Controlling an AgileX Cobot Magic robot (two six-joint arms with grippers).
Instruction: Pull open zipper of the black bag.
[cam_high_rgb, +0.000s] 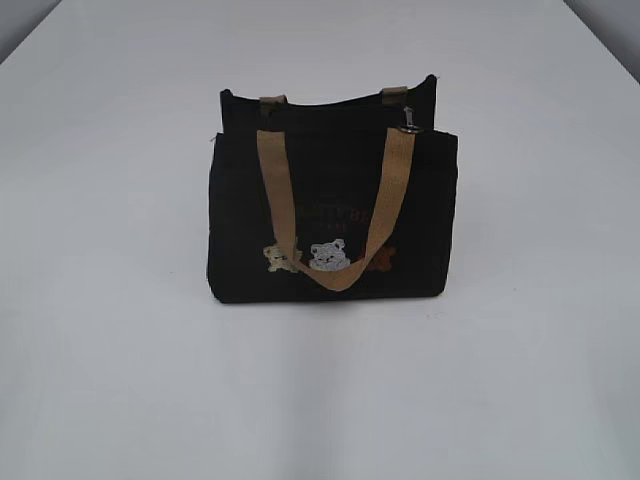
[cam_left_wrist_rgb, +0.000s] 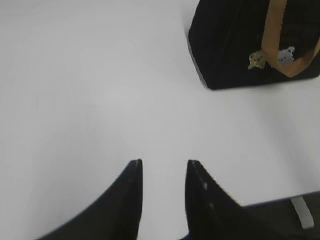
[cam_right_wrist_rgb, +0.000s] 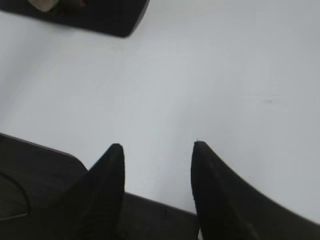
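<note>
You were looking at a plain white table (cam_high_rgb: 120, 380), matte and evenly lit, with only soft shadows on it. Its far corners gave way to a dull grey backdrop (cam_high_rgb: 20, 20) on both sides. In the wrist views, a dark edge (cam_right_wrist_rgb: 35, 170) bordered the white surface below.

Black bag (cam_high_rgb: 330, 215) stands upright mid-table, silver zipper (cam_high_rgb: 409, 119) at its top right end

We see a plain white tabletop (cam_high_rgb: 110, 380) carrying one thing: the black bag (cam_high_rgb: 240, 230), which stands upright directly on it, bare surface on every side of the bag.
</note>
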